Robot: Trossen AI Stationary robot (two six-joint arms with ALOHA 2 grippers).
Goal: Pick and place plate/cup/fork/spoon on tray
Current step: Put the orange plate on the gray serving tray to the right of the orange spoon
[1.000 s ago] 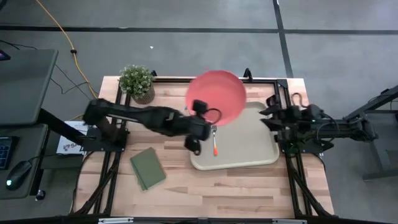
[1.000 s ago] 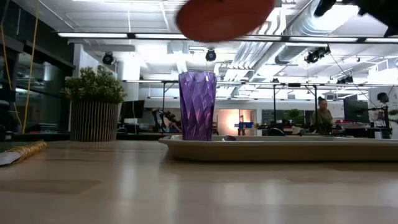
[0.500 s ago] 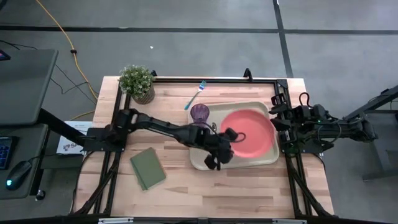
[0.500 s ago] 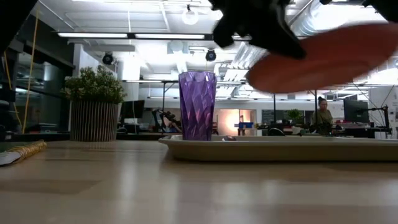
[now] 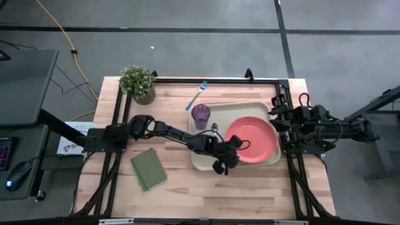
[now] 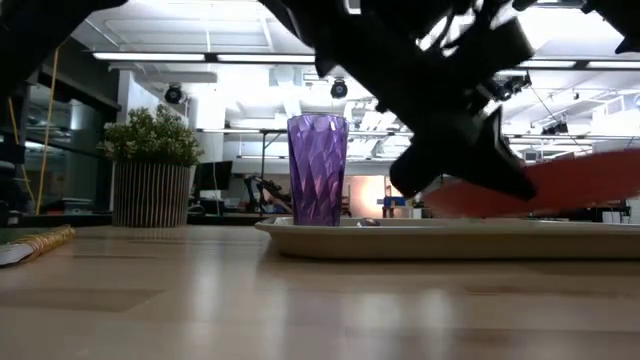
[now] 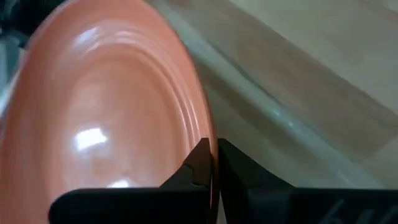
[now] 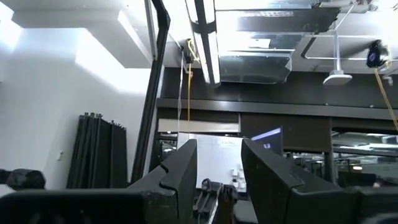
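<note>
The orange-red plate (image 5: 251, 140) is over the right half of the beige tray (image 5: 262, 108). In the low view the plate (image 6: 590, 180) is slightly tilted, just above the tray (image 6: 330, 237). My left gripper (image 5: 232, 147) is shut on the plate's left rim. The purple cup (image 5: 200, 115) stands upright in the tray's far left corner. The spoon's bowl (image 5: 214, 128) shows beside the cup; my left arm hides its handle. The blue-handled fork (image 5: 195, 95) lies on the table beyond the tray. My right gripper (image 5: 278, 115) is open at the table's right edge. My left gripper pinches the plate's raised rim (image 7: 210, 134) between its two fingers (image 7: 200, 163), one above the rim and one below. The fingers come from the table's left, slanting down. The plate is nearly level, its right side a little higher; whether it touches the tray I cannot tell.
A potted plant (image 5: 138, 82) stands at the table's far left corner. A green pad (image 5: 149, 169) lies on the wood near the front left. Black frame rails run along the table's left, far and right sides.
My left gripper has carried the plate from high above the tray's far left corner toward the table's right and near edges and down. The plate now sits low over the tray's right half, nearly level, and the cup is uncovered.
</note>
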